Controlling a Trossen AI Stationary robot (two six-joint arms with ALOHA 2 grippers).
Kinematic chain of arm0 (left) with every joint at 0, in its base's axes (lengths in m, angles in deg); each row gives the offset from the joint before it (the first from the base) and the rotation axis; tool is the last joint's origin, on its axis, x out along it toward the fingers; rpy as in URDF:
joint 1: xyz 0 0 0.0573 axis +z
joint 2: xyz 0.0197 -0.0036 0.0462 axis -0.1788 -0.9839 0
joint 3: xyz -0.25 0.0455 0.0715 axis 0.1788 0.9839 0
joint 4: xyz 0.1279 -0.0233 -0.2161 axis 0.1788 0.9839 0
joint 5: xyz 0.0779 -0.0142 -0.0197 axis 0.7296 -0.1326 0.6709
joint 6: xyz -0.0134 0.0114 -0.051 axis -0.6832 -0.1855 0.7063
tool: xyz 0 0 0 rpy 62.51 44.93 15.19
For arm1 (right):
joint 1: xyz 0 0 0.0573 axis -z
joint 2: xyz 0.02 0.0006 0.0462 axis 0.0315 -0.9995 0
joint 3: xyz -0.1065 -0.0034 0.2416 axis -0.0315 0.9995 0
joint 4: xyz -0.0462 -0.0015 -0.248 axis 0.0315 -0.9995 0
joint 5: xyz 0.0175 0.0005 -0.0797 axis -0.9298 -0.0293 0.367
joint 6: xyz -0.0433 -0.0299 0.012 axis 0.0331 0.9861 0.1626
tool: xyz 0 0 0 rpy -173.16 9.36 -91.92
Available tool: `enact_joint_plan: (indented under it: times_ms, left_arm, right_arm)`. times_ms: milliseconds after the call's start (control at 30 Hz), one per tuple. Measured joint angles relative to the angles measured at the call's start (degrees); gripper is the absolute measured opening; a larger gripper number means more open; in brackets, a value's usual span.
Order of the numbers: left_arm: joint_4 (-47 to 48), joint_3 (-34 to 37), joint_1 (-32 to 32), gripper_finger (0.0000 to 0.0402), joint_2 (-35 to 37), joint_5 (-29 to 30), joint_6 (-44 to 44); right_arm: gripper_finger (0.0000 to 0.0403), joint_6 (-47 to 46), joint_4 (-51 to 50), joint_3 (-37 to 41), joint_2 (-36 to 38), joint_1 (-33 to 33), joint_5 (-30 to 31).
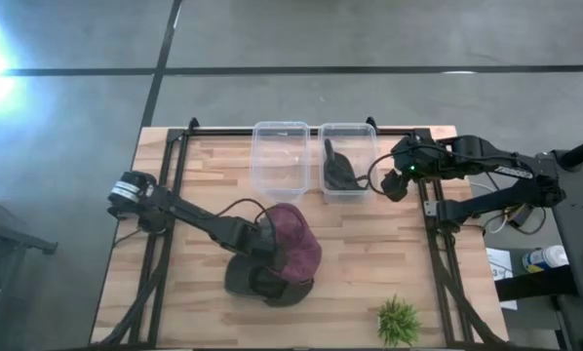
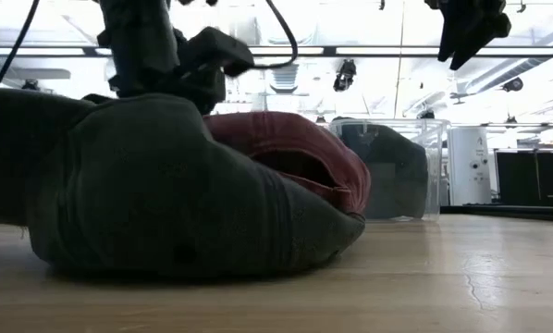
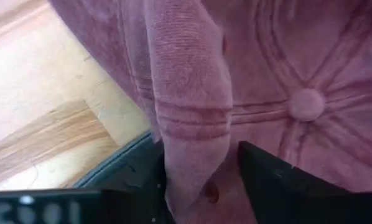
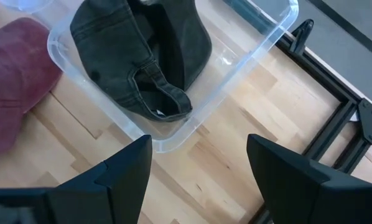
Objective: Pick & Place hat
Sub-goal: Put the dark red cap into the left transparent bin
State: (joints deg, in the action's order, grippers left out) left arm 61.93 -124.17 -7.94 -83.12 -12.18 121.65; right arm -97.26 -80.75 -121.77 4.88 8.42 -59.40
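Note:
A maroon cap (image 1: 296,244) lies at the table's middle, its near part resting on a dark grey cap (image 1: 257,283) that sits on the wood. My left gripper (image 1: 268,240) reaches in from the table's left and is closing on the maroon cap (image 3: 279,68). In the low view the dark grey cap (image 2: 165,194) fills the foreground with the maroon cap (image 2: 300,148) behind it. My right gripper (image 1: 397,183) hangs open above the table by the right bin (image 4: 173,140), touching nothing. My left gripper has a raised fold of the maroon cap's fabric (image 3: 192,124) between its two fingers (image 3: 273,180), not yet pinched, beside the crown button (image 3: 306,104). It comes from the table's left, slanting down. The cap still rests on the dark grey cap beneath it.
Two clear bins stand at the far edge: the left one (image 1: 280,156) holds nothing, the right one (image 1: 348,166) holds a dark cap (image 4: 142,56). A small green plant (image 1: 399,320) sits near the near right corner. Black frame rails (image 1: 433,224) run along the table's sides.

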Motion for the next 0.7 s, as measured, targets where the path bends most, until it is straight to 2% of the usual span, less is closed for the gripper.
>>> enact_joint_plan:
  times_ms: [67,200,233,433,533,600,700]
  left_arm:
    - [-0.1,0.0,0.0,0.0142,0.0,-0.1,-1.2]
    - [-0.1,0.0,-0.1,0.0033,1.4,-0.3,-3.4]
    - [-0.1,0.0,-0.1,0.0017,2.2,-0.1,-3.6]
    - [0.6,-2.9,0.0,0.0003,10.3,8.2,-2.8]
    - [1.4,-7.8,-0.3,0.0002,16.6,16.2,-5.8]
    - [1.5,-11.6,-0.5,0.0002,20.2,24.0,-9.6]
    - [2.0,-17.5,-1.6,0.0001,23.7,40.9,-19.0]
  right_arm:
    - [0.0259,0.0,0.2,0.0,-0.1,0.0,0.0]
    - [0.0253,0.0,0.4,0.0,0.0,0.0,0.4]
    - [0.0252,0.0,0.4,0.0,0.0,0.0,0.4]
    - [0.0242,0.1,0.4,0.0,0.1,0.0,0.5]
    - [0.0239,0.2,0.5,0.0,0.1,0.0,0.5]
    - [0.0238,0.2,0.6,0.0,0.1,0.0,0.5]
    - [0.0237,0.2,0.6,0.0,0.1,0.0,0.6]
